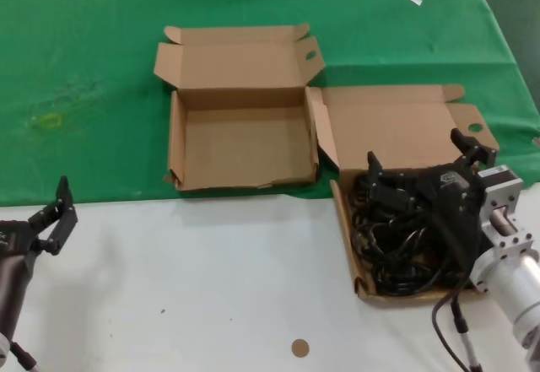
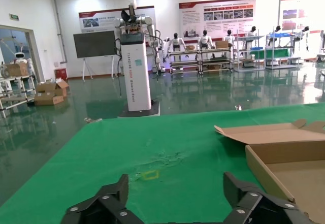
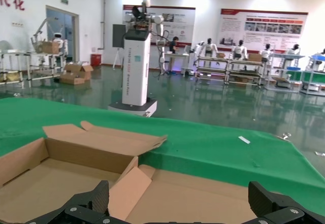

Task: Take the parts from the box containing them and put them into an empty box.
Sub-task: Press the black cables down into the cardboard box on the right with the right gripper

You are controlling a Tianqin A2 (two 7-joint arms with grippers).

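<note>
- Right gripper [image 1: 419, 163] hangs right over the cable box [image 1: 347, 220] on the robot's right, fingers spread wide, gripping nothing, just above the black cables [image 1: 396, 237].
- Empty box [image 1: 240, 148] sits just left of it, lid open.
- Left gripper [image 1: 52, 207] is parked far left, fingers apart, holding nothing.

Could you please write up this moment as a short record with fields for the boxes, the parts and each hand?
Full box: cardboard box at the right, lid open, on the white table
Parts: tangle of black parts lying inside it
Empty box: cardboard box on the green cloth, lid open, nothing inside
Right hand: open, above the full box, holding nothing
Left hand: open, at the near left over the white table, away from both boxes
Progress: no part moved yet
</note>
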